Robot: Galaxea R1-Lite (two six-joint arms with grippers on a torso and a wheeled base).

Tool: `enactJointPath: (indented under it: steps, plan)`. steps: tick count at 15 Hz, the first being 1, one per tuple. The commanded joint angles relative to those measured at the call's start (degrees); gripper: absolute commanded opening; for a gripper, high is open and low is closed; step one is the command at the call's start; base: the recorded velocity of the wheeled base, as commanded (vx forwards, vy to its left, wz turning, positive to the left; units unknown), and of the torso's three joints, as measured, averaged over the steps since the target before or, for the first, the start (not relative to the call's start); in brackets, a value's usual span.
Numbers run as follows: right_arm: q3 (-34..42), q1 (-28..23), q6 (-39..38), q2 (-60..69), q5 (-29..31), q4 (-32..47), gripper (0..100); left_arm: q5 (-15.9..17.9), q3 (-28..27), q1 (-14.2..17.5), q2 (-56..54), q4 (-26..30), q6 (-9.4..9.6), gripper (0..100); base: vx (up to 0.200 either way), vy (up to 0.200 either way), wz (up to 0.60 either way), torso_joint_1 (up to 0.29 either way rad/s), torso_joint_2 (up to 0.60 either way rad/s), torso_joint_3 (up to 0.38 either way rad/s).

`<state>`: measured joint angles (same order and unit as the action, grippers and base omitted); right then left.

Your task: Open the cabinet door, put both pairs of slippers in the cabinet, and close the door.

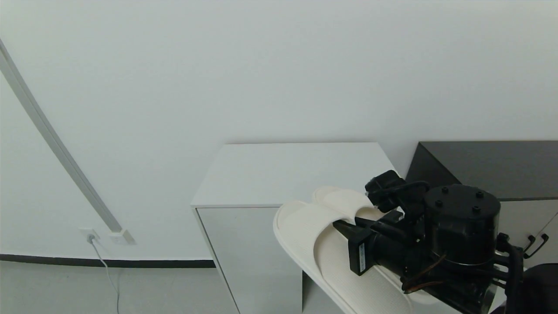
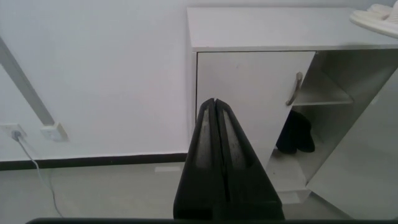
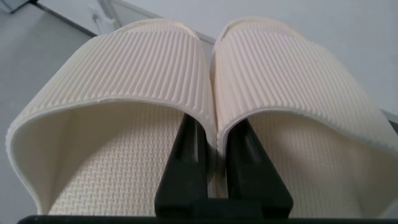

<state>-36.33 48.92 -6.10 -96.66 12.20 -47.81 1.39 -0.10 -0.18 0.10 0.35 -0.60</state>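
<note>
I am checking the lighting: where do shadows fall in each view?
Head view: even, soft light, no hard shadows on the cabinet top. Left wrist view: the cabinet's open inside lies shaded. Right wrist view: shadow under the slippers' straps, around the right pincer.

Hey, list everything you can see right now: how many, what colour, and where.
slippers: one pair, cream, held in front of the white cabinet
white cabinet: one, white, against the wall, door open
dark item: one, black, low inside the white cabinet
dark cabinet: one, black top, right of the white cabinet
wall socket: one, white, low on the wall, left
left end effector: one, black, shut, empty
right end effector: one, black, shut on the slippers
</note>
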Motion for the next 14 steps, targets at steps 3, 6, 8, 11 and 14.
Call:
enactJointPath:
  steps: [3,6,8,11,14]
  plan:
    - [1.08,-0.49,1.61,-0.64,0.1,-1.06,0,0.02,0.01,0.01,-0.01,0.0,-0.02,0,0.0,0.0,0.0,0.0,0.0,0.0]
    - [1.26,-0.49,1.61,-0.55,0.1,-1.06,0,0.02,0.01,0.01,-0.01,0.0,-0.02,0,0.0,0.0,0.0,0.0,0.0,0.0]
    - [1.44,-0.49,1.61,-0.72,0.1,-1.06,0,0.02,0.01,0.01,-0.01,0.0,0.07,0,-0.1,0.0,0.0,0.001,0.0,0.004]
    - [1.44,-0.49,1.61,-0.81,0.01,-1.06,0,0.02,0.01,0.01,-0.01,0.0,-0.02,0,-0.2,0.0,0.0,0.004,0.01,0.002]
    - [1.44,-0.49,1.61,-0.72,0.01,-1.06,0,0.02,0.01,0.01,-0.01,0.0,-0.02,0,-0.133,0.0,0.0,-0.005,0.0,0.003]
